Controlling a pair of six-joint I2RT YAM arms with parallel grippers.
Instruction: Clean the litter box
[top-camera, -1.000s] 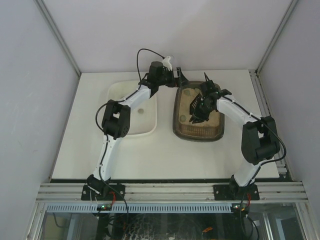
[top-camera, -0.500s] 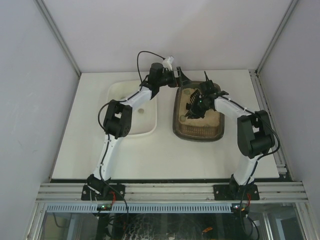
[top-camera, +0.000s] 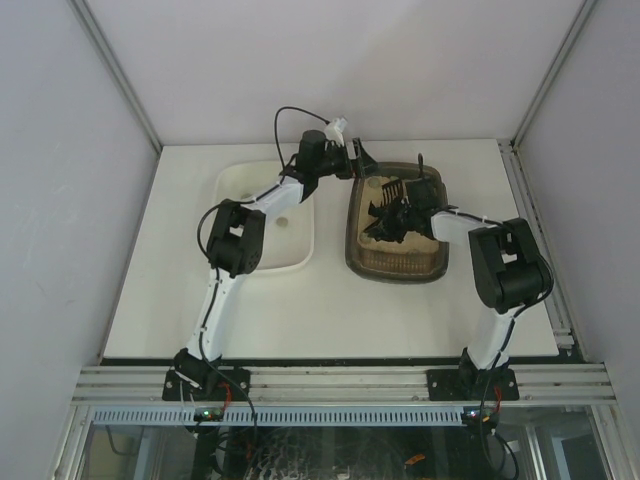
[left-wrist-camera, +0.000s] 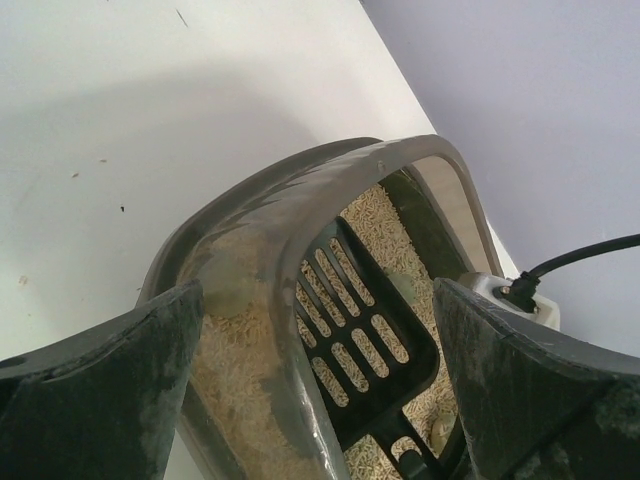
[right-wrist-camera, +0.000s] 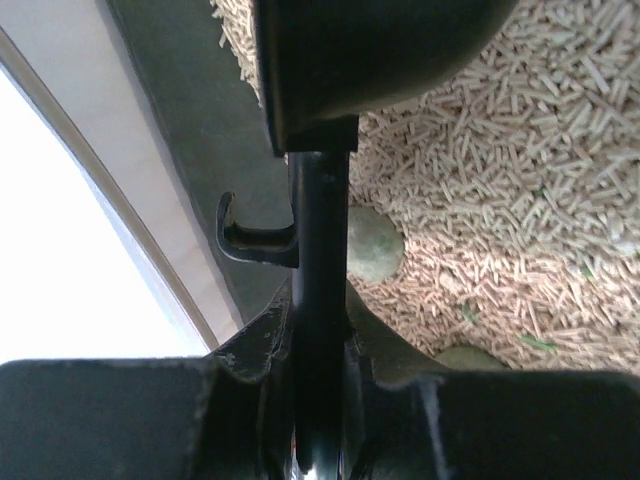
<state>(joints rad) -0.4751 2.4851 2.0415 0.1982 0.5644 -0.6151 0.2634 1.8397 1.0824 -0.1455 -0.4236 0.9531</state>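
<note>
Litter box (top-camera: 396, 278): we find it on the right half of the bench (top-camera: 300, 310), toward the far edge. The white tub (top-camera: 290, 245) is just beside it on the left, with a narrow strip of bench between them. The near half of the box shows mostly tan pellets (right-wrist-camera: 500, 180).

Past the middle of the box, the right gripper (right-wrist-camera: 320, 365) is clamped tight on the handle of the black slotted scoop (left-wrist-camera: 365, 340). The scoop's blade lies low in the litter toward the far end. We note a rounded greenish clump (right-wrist-camera: 375, 245) just beside the handle and a second one partly hidden nearer the claw.

At the far left corner of the box, the left gripper (left-wrist-camera: 318, 320) stands with its jaws spread wide on either side of the rim, gripping nothing. We cannot tell whether it touches the rim.

We judge the step in hand to be sifting out the clumps.
- Slide the blade flat under a clump rather than nudging it aside.
- Lift slowly so loose pellets drain through the slots.
- Pinch the corner rim with the left jaws first, so the box does not skid.
- Carry the scoop level toward the tub.

We can read no brand, label or lettering in any view.
</note>
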